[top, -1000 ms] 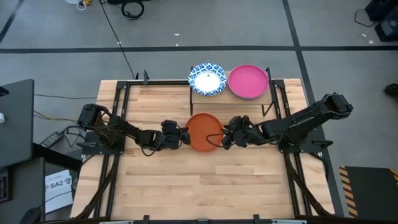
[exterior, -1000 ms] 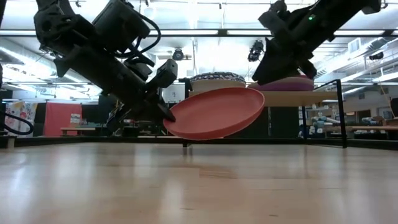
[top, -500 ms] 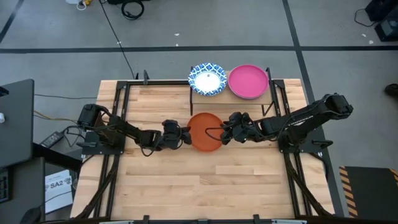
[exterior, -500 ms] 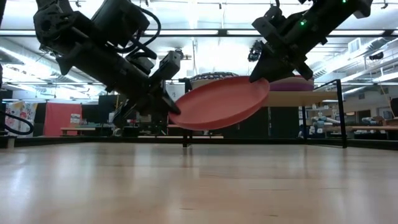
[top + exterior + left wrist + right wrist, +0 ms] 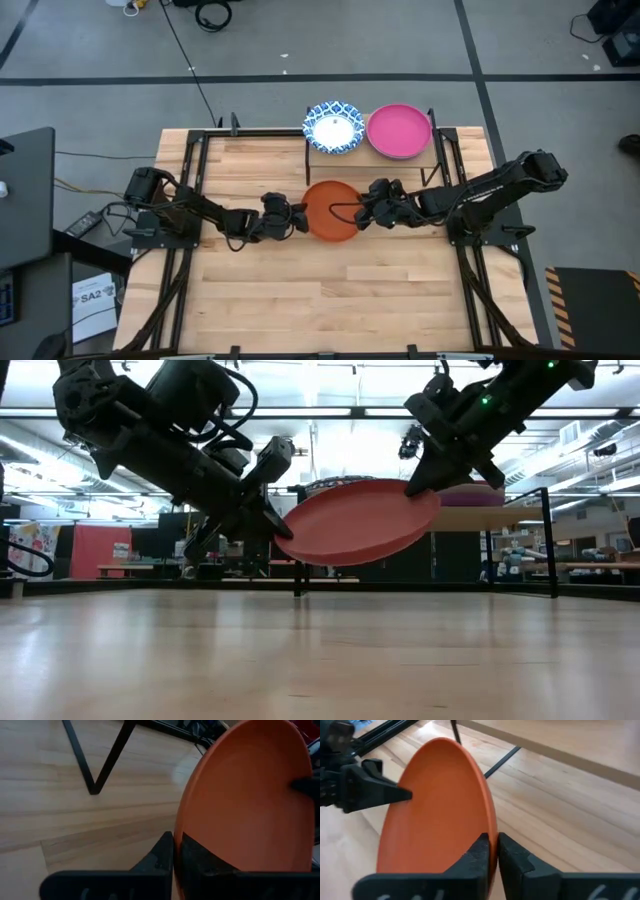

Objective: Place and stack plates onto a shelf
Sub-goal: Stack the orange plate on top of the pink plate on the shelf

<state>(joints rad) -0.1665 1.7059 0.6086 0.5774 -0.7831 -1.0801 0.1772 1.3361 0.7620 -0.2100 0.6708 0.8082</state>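
- The orange plate (image 5: 329, 211) is held up off the table (image 5: 330, 300) by both arms at once, roughly mid-table and just in front of the shelf (image 5: 372, 152).
- The left gripper (image 5: 298, 219) is clamped on the plate's left rim; in the left wrist view the two dark fingers (image 5: 165, 855) are seen pinched tight with the rim edge sandwiched between them.
- The right gripper (image 5: 355, 213) is closed on the opposite rim; from the right wrist view the fingers (image 5: 482, 852) are pressed on either side of the plate's edge, so it's gripped there too.
- From the low view the orange plate (image 5: 358, 521) is seen tilted, the right-gripper side carried higher than the left-gripper side, well clear of the wood below.
- On the shelf, a white plate with a blue patterned rim (image 5: 333, 127) is sat on the left half and a pink plate (image 5: 399, 130) on the right half, side by side, nearly touching.
- What looks like a purple edge is glimpsed under the pink plate in the low view, but it can't be made out properly.
- The shelf's black legs (image 5: 92, 767) are seen planted on the table behind the held plate.
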